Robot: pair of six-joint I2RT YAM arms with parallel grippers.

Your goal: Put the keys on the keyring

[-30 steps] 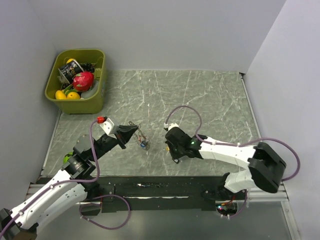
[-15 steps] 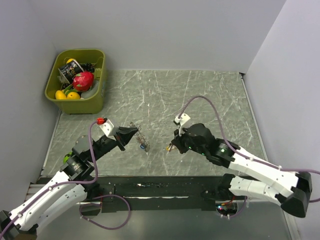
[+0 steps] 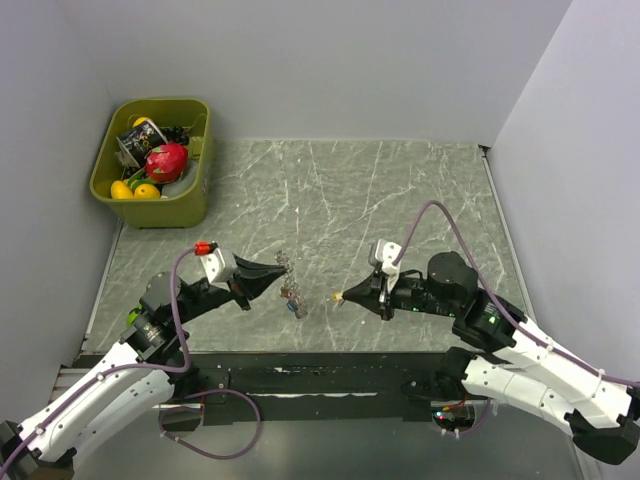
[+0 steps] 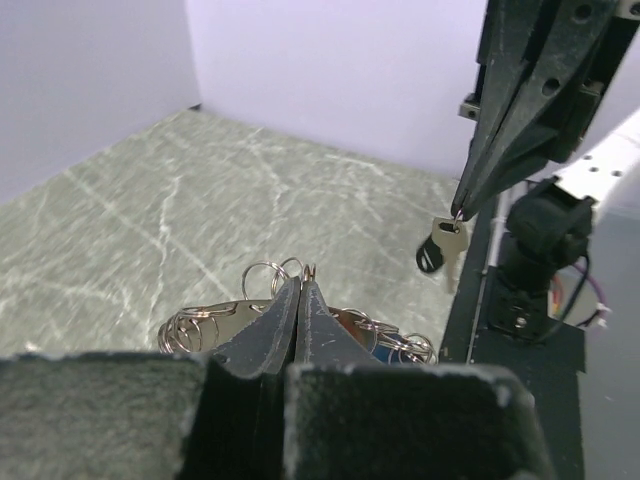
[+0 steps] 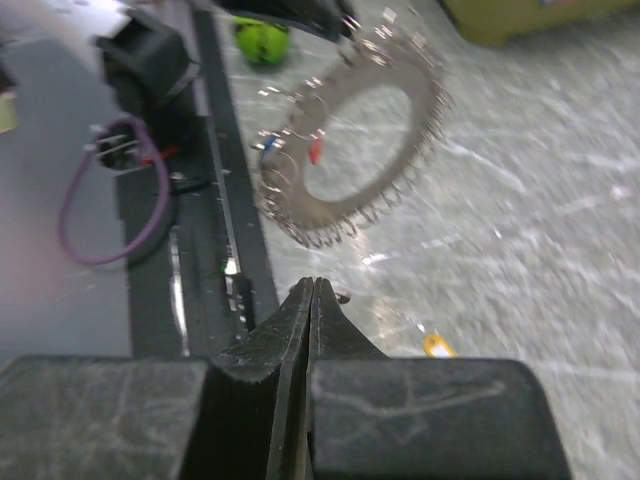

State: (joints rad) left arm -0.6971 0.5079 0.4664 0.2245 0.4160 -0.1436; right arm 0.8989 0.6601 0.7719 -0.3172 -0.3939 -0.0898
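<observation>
My left gripper point(image 3: 277, 270) point(image 4: 303, 280) is shut on the keyring point(image 3: 291, 287) point(image 4: 200, 322) and holds it up off the table. In the right wrist view the keyring point(image 5: 418, 115) hangs as a spiky wreath, with a red key point(image 5: 316, 150) inside it. My right gripper point(image 3: 346, 296) point(image 5: 313, 285) is shut and points left at the ring, a short gap away. In the left wrist view the right gripper point(image 4: 460, 212) pinches a small dark-headed key point(image 4: 440, 252) that hangs from its tip. A tan key point(image 5: 437, 345) hangs beside it.
An olive bin point(image 3: 190, 205) full of toys stands at the back left. A green ball point(image 3: 133, 317) point(image 5: 262, 40) sits by the left arm's base. The black front rail runs along the near table edge.
My right arm has risen and its gripper has turned to point left at the ring. My left gripper has shifted slightly toward the near edge with the keyring.
</observation>
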